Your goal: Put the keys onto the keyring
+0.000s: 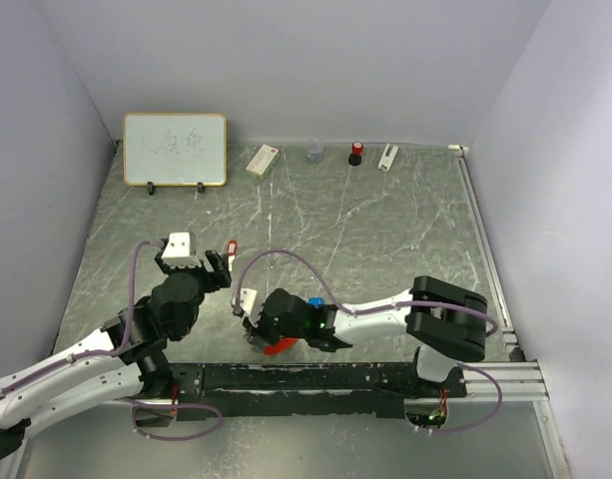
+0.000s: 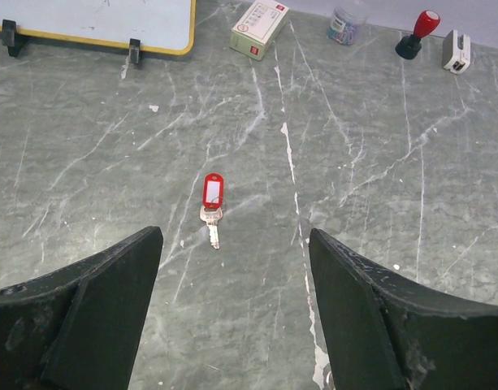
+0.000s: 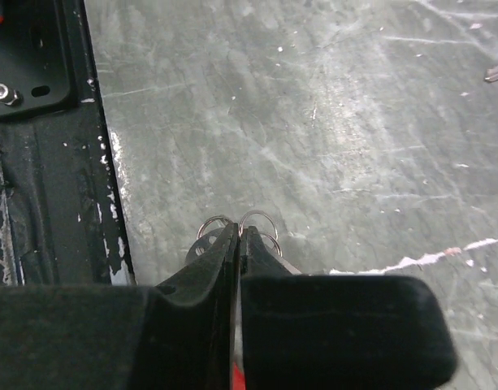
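The red-headed key (image 2: 211, 199) lies flat on the grey table ahead of my left gripper (image 2: 234, 236), whose jaws stand wide open with nothing between them. From above, that key (image 1: 231, 249) sits just right of the left gripper (image 1: 196, 261). My right gripper (image 3: 236, 230) is shut on the keyring (image 3: 257, 218): thin metal rings poke out past its tips, and a sliver of the red fob (image 3: 236, 378) shows below. The top view shows the fob (image 1: 279, 346) under the right gripper (image 1: 252, 319), near the table's front edge. The blue-headed key (image 1: 314, 300) peeks out beside the right wrist.
A whiteboard (image 1: 175, 149) stands at the back left. Along the back edge are a small box (image 1: 263, 160), a clear jar (image 1: 314, 151), a red-topped stamp (image 1: 356, 153) and a white gadget (image 1: 388, 157). A black base plate (image 3: 37, 162) borders the near edge.
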You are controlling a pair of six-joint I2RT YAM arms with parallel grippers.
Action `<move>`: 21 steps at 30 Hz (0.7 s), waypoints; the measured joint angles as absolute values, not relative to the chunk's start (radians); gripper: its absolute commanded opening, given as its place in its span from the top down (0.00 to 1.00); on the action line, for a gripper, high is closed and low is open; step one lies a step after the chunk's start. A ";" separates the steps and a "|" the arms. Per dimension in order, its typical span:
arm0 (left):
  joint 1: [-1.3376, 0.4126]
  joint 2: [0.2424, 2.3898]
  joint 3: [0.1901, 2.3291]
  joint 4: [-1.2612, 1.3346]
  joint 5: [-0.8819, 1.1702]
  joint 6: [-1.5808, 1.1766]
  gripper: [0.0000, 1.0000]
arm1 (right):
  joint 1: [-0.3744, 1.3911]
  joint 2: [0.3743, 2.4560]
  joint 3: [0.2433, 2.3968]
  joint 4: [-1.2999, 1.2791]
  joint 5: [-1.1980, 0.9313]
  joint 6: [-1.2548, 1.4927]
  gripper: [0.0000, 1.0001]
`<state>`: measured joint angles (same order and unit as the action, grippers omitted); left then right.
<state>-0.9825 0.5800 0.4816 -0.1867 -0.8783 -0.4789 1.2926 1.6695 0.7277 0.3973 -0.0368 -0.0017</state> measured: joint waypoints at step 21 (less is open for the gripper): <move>-0.978 0.625 0.482 -0.042 -0.696 -0.342 0.21 | 1.282 1.338 0.538 0.556 0.215 0.010 0.75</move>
<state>-0.9783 0.6247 0.4816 -0.0418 -0.6964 -0.3424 1.2819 1.3376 0.5377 0.5556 0.2146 0.0105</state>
